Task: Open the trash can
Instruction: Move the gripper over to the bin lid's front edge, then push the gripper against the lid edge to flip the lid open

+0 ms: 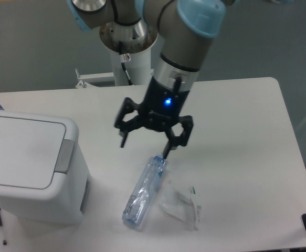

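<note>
The fixed camera shows, nearest, a crushed clear bottle lying on the white table, with a crumpled clear wrapper just beside it. At the left edge stands the trash can, lid flat and closed, grey push tab facing the bottle. Farther back, the gripper hangs above the bottle's cap end, its fingers spread wide, holding nothing.

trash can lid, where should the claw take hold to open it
Go for the grey rectangular push tab on the right edge of the large boxy white plastic trash can. Its flat lid is shut and smooth, offering no other purchase. Come from above with the open claw, probably pressing down rather than pinching.
</note>
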{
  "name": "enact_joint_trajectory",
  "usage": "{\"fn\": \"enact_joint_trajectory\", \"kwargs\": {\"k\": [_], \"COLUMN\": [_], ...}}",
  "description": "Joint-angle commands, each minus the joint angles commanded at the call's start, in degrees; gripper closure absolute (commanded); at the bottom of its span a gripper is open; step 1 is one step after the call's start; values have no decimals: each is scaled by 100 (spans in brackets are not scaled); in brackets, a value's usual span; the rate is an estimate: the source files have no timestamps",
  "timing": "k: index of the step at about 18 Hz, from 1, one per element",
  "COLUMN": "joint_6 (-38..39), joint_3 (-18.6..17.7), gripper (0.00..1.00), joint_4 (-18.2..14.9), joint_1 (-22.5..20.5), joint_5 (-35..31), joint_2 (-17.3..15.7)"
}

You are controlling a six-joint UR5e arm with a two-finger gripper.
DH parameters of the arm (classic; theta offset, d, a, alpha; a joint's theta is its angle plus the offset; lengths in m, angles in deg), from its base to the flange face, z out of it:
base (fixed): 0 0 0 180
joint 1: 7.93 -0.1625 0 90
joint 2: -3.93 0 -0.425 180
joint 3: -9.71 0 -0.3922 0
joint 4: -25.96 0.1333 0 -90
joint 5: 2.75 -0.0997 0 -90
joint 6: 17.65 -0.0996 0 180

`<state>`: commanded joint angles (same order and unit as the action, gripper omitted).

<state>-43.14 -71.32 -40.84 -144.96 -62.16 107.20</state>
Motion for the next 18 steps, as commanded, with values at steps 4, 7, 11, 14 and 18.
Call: {"fn": "enact_joint_trajectory", "kwargs": {"k": [4,7,11,14,18], "joint_6": [518,536,536,580,686], "joint_3": [-9,-17,-18,-9,-26], "gripper": [0,0,0,0,0], "joint_4": [45,45,53,176,220], "joint_1": [229,440,484,537,563], "joint_5": [0,-9,-9,-9,-9], "joint_2": [62,62,158,273,290]}}
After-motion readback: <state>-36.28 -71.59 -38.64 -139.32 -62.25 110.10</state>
